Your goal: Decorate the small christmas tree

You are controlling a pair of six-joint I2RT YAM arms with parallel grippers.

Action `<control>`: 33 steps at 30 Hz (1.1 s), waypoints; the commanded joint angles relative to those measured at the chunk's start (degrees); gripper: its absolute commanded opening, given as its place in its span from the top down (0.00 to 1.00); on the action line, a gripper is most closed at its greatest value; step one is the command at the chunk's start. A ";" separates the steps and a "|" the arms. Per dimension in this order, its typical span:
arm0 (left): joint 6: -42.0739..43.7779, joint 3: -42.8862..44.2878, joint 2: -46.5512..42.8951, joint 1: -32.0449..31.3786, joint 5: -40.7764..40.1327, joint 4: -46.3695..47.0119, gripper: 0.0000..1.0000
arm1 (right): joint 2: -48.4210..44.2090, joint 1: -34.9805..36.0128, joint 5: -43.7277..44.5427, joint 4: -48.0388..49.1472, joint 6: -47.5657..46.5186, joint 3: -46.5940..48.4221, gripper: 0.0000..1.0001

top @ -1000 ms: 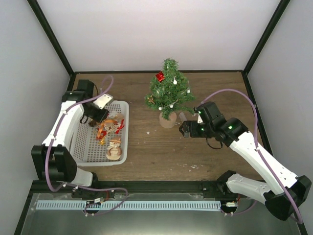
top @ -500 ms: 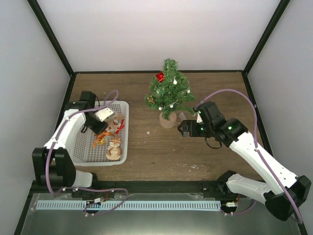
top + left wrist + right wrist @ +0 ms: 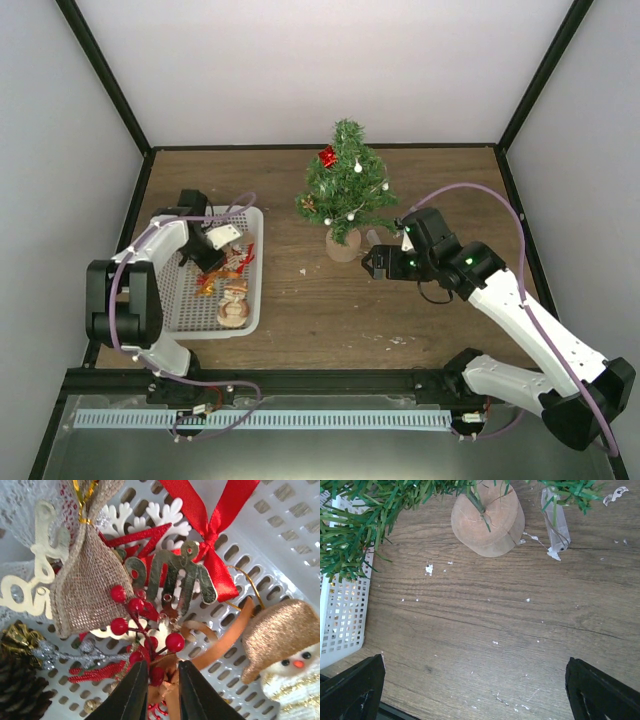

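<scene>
The small christmas tree (image 3: 346,190) stands at the back centre on its round wooden base (image 3: 488,522), with a red gift ornament (image 3: 327,157) and white beads on it. My left gripper (image 3: 207,262) is down in the white basket (image 3: 180,300). In the left wrist view, the left gripper (image 3: 162,664) has its jaws parted narrowly around a red berry sprig (image 3: 145,625) and an orange ribbon (image 3: 220,645). My right gripper (image 3: 372,262) hovers wide open just right of the tree's base. The right gripper (image 3: 475,680) has only bare wood between its fingers.
The basket also holds a snowman (image 3: 285,650), a burlap pouch (image 3: 87,580), a red bow (image 3: 210,535), a gold figure (image 3: 180,577) and a pinecone (image 3: 15,690). A clear icicle ornament (image 3: 556,525) lies beside the tree's base. Black frame posts and white walls enclose the table.
My left gripper has moved toward the near side and down onto the ornament pile in the basket, and its jaws have parted slightly. The right gripper has stayed still.
</scene>
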 commanded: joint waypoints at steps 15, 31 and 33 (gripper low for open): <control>-0.05 3.71 3.46 -0.27 0.47 2.63 0.71 | -0.16 -0.44 -1.09 0.30 0.08 -0.45 0.09; -0.79 5.10 6.96 -1.21 1.56 1.80 0.61 | -0.07 -0.44 -0.43 0.41 0.23 -0.79 0.09; -1.03 5.26 7.32 -1.40 1.61 1.89 0.61 | -0.16 -0.43 -0.32 0.34 0.25 -0.88 0.09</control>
